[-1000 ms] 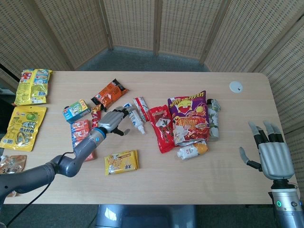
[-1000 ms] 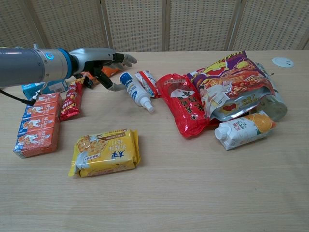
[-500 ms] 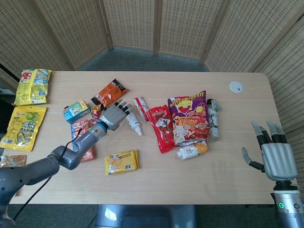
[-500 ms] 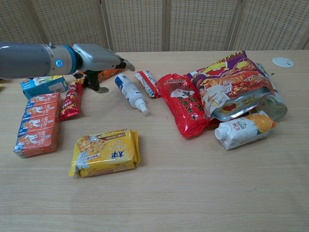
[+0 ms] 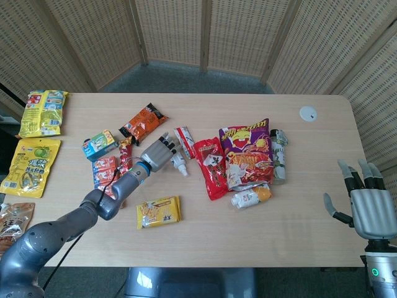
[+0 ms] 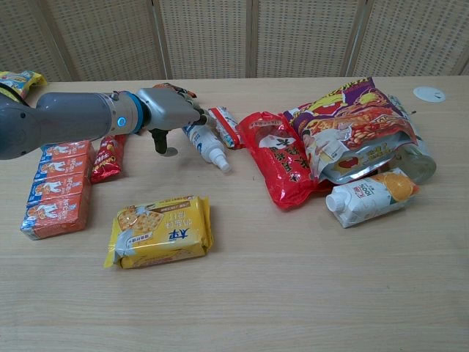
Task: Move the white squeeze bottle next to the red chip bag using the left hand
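Observation:
The white squeeze bottle [image 6: 208,145] lies on its side with its nozzle [image 5: 181,167] pointing toward the table's front. The red chip bag [image 6: 274,164] lies just to its right, also seen in the head view [image 5: 209,166], with a small red-and-white tube [image 6: 226,125] between them. My left hand [image 6: 170,110] lies over the bottle's far end, fingers [image 5: 166,144] touching it. Its thumb [image 6: 161,142] hangs down left of the bottle, apart from it. I see no closed grip. My right hand [image 5: 371,210] hovers with fingers spread off the table's right front, holding nothing.
A purple chip bag [image 5: 247,149] and a juice carton [image 6: 370,196] lie right of the red bag. A yellow cracker pack [image 6: 160,230] sits in front of the bottle, red boxes [image 6: 58,187] to the left, an orange bag [image 5: 143,121] behind.
My left hand has slid right, onto the bottle's far end; the bottle shifted slightly under it. My right hand has barely moved.

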You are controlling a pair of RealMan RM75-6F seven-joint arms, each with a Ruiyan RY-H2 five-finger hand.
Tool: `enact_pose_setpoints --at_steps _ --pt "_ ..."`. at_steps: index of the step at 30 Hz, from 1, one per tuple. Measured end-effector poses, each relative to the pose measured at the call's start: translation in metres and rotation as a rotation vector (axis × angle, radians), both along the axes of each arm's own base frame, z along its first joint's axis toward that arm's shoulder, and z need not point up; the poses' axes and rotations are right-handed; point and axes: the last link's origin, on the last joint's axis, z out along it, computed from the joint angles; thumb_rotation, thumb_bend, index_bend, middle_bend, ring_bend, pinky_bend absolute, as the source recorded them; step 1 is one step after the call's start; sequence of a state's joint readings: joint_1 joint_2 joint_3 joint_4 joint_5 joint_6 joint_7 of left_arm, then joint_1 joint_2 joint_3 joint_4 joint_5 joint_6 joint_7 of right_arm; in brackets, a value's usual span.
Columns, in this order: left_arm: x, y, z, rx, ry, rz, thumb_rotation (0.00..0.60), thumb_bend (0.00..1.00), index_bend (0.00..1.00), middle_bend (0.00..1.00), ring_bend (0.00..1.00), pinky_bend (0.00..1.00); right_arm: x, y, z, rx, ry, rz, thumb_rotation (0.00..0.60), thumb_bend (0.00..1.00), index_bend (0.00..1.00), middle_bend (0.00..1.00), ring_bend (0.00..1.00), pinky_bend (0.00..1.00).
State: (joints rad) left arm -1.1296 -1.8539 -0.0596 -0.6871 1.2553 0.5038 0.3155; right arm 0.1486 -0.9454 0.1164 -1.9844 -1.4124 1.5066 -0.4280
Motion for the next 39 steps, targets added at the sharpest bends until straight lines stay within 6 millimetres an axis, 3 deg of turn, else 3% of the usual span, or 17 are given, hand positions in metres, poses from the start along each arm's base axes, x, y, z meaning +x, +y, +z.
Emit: enact_pose_setpoints --at_steps 5,12,17,23,32,39 --pt "0.001 -0.001 -0.008 0.004 -0.021 -0.008 0.6 0.43 0.11 0.13 0.17 0.04 -0.001 0.001 -0.001 0.002 -0.003 -0.006 0.068 0.44 0.0 0.24 0.0 0.0" --pt "0.002 -0.004 -0.017 0.001 -0.047 -0.029 0.6 0.43 0.31 0.36 0.5 0.35 -0.001 0.002 -0.001 0.005 -0.007 -0.01 0.07 0.44 0.0 0.24 0.0 0.0" --pt "-0.002 -0.006 -0.022 0.0 -0.059 -0.024 0.6 0.43 0.46 0.42 0.6 0.47 0.0 0.002 -0.001 0.008 -0.017 -0.009 0.071 0.44 0.0 0.24 0.0 0.01" --pt "-0.001 -0.008 -0.023 0.012 -0.107 -0.025 0.6 0.43 0.69 0.57 0.75 0.63 0.0 0.002 -0.001 0.01 -0.022 -0.008 0.069 0.44 0.0 0.24 0.0 0.02" --pt "0.005 -0.004 -0.009 0.043 -0.258 0.019 0.6 0.43 0.72 0.61 0.79 0.68 0.0 0.002 -0.003 0.014 -0.028 -0.005 0.071 0.44 0.0 0.24 0.0 0.02" --pt "0.027 0.0 0.024 0.043 -0.375 -0.005 0.6 0.43 0.73 0.62 0.79 0.68 0.003 -0.001 -0.008 0.03 -0.039 0.014 0.071 0.44 0.0 0.24 0.0 0.02"
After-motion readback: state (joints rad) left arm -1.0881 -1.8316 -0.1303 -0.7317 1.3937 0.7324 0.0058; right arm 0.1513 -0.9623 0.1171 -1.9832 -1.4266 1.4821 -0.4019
